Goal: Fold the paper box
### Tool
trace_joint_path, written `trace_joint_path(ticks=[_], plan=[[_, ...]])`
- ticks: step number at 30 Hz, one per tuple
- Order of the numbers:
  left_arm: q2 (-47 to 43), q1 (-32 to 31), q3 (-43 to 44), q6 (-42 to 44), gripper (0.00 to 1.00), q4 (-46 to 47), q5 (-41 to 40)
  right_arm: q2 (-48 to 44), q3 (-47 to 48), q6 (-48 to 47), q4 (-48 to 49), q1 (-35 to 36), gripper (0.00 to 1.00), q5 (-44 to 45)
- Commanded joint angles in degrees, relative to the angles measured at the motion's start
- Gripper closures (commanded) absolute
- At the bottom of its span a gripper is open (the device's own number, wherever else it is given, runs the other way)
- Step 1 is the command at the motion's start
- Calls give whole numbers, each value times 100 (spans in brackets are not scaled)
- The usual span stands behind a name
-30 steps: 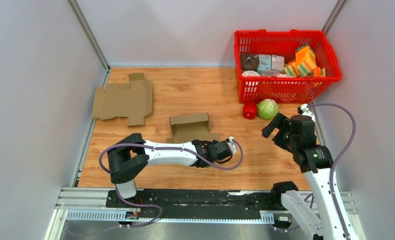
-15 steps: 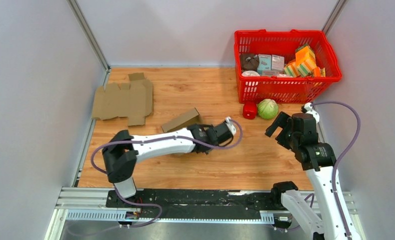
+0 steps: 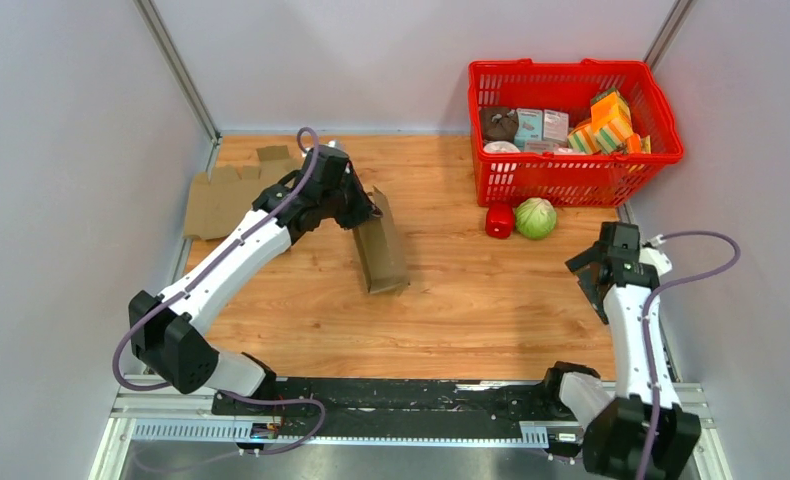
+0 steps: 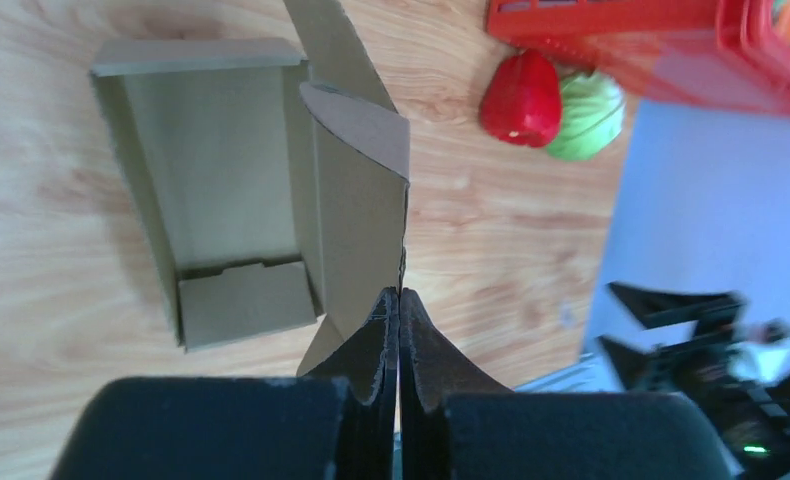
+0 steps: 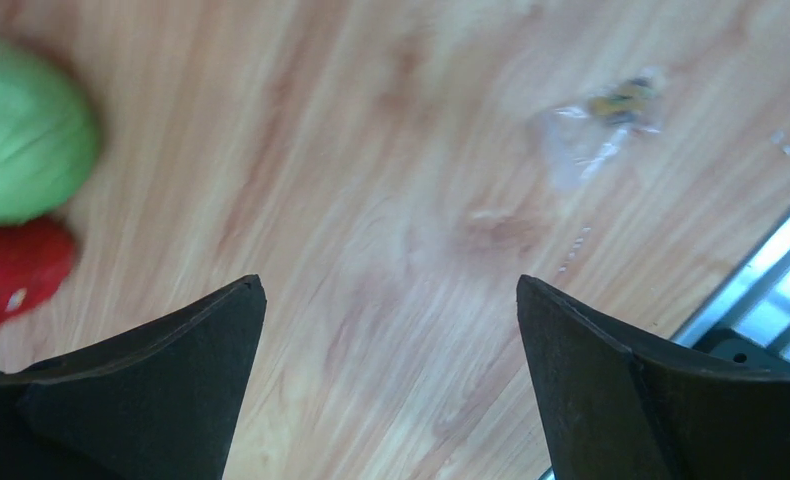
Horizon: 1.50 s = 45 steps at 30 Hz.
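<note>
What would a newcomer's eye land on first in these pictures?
Probably the left gripper, shut on a flap of the half-folded paper box and holding it tilted at the middle of the table. Next the bright red basket of packages at the far right, with a red pepper and a green cabbage just in front of it. The right gripper hangs open and empty near the right edge.

Wood-grain tabletop (image 3: 471, 310); pale grey walls (image 3: 401, 60) three sides; aluminium rail (image 3: 151, 405) near edge.
</note>
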Motion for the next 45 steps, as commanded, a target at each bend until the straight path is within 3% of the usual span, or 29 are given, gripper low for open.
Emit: trace_joint_path(ticks=[1, 3, 6, 9, 20, 26, 29, 32, 38, 42, 45], plan=[[-13, 273, -396, -2406, 100, 923, 706, 479, -259, 555, 246, -1252, 0, 82], [-74, 326, -484, -2804, 100, 836, 425, 716, -392, 450, 414, -1752, 0, 98], [-162, 352, -625, -3508, 100, 747, -68, 1025, -357, 353, 441, -2027, 0, 485], [-207, 352, -634, -3843, 100, 748, -708, 1296, -523, 160, 801, -2308, 0, 310], [197, 440, -599, -4265, 96, 1020, -939, 1983, -726, -16, 1267, -2739, 0, 407], [259, 449, -598, -4002, 63, 1380, -991, 2219, -691, -78, 1540, -2854, 3, 37], [198, 458, -599, -3800, 50, 1556, -1009, 2421, -699, -34, 1575, -2932, 5, -94], [49, 458, -563, -3484, 44, 1696, -992, 2519, -735, -43, 1636, -2959, 9, -191], [-654, 458, -783, -2412, 41, 1855, -1035, 2423, -814, -16, 1619, -2951, 23, -103], [-1199, 458, -959, -904, 41, 1882, -1079, 2326, -910, -25, 1689, -2959, 47, -270], [-1340, 458, -880, 212, 39, 1400, -957, 2282, -981, -78, 1715, -2951, 63, -446]])
